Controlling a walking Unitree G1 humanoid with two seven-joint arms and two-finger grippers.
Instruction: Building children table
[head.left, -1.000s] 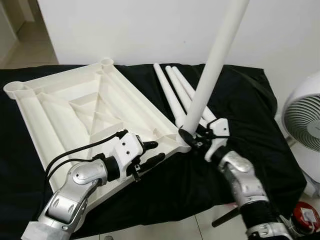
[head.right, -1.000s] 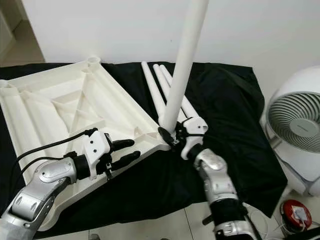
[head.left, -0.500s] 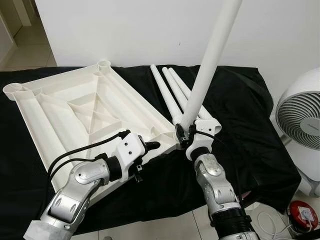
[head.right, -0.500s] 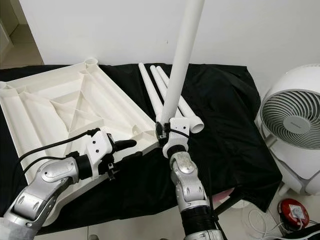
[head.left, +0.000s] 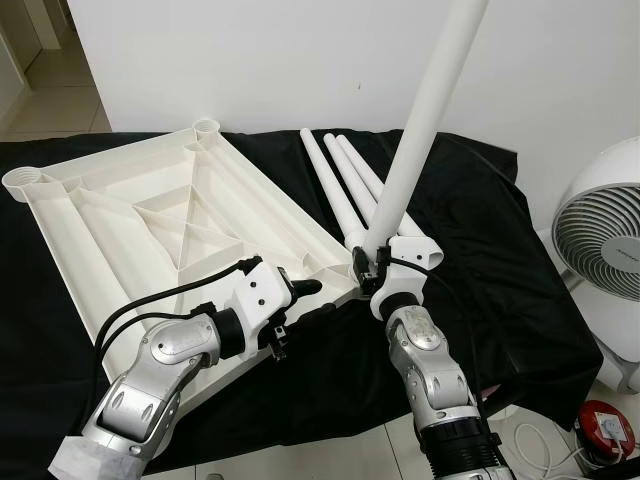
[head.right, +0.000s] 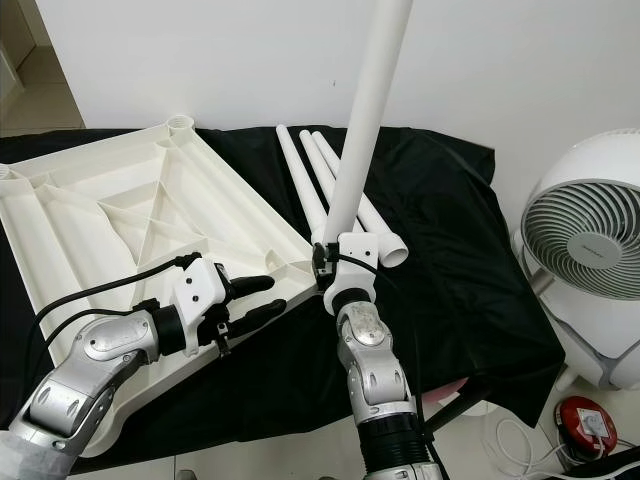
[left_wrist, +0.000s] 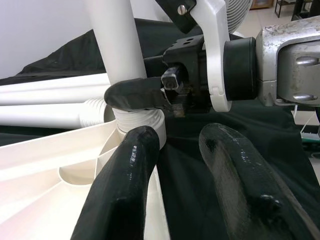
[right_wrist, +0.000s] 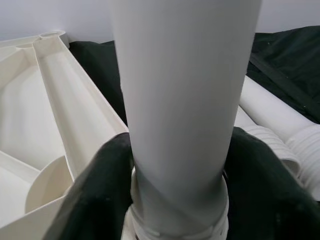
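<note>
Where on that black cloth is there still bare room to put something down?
The black cloth is bare between the spare legs and the fan, and along its near edge. It is crowded at the tabletop corner, where the right tool grips the upright leg beside the left tool.

- I am looking at a plain white wall (head.left: 250, 60) standing behind a black cloth (head.left: 480, 250).
- A white fan (head.right: 585, 265) is sitting to the right of the cloth.
- Pale floor tiles (head.left: 340, 455) are showing below the cloth's near edge, with a red object (head.right: 590, 420) lying beneath the fan.
</note>
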